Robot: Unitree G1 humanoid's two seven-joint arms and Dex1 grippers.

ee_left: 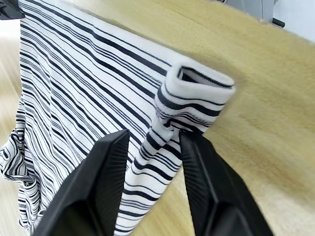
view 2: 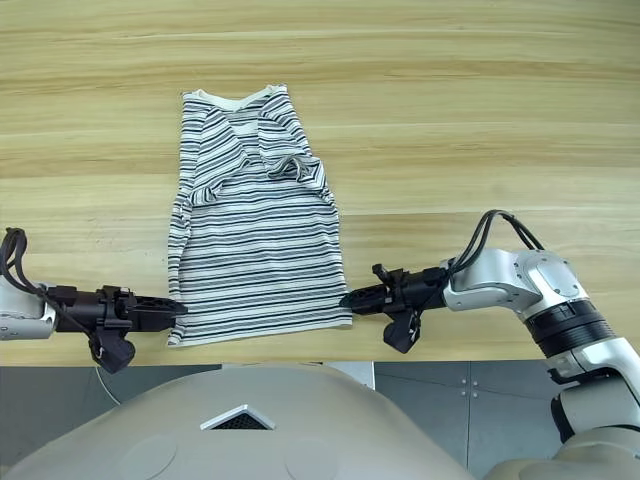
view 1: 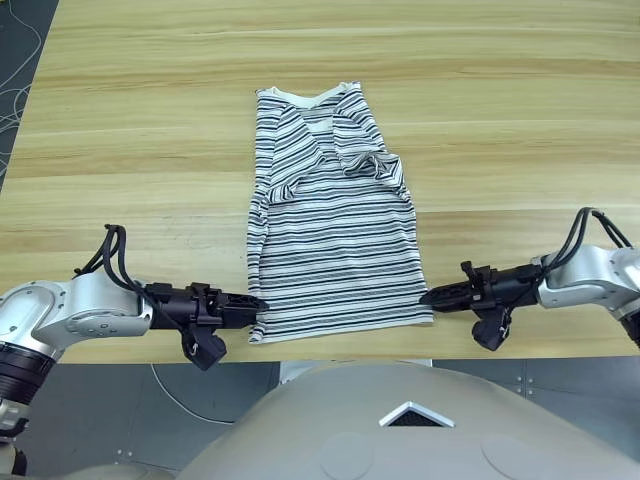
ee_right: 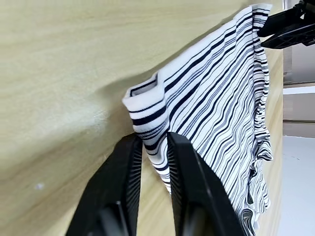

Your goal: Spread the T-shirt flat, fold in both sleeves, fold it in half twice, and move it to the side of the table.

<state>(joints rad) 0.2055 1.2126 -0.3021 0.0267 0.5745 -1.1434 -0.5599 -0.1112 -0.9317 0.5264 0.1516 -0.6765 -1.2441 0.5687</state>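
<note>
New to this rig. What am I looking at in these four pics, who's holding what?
It is a humanoid robot with two arms, each ending in a two-finger claw. The two wide pictures come from its head camera, looking down over a wooden table. The close-ups come from wrist cameras. A striped T-shirt lies on the table, sleeves folded in. The left claw pinches its near left hem corner, the right claw the near right one.
</note>
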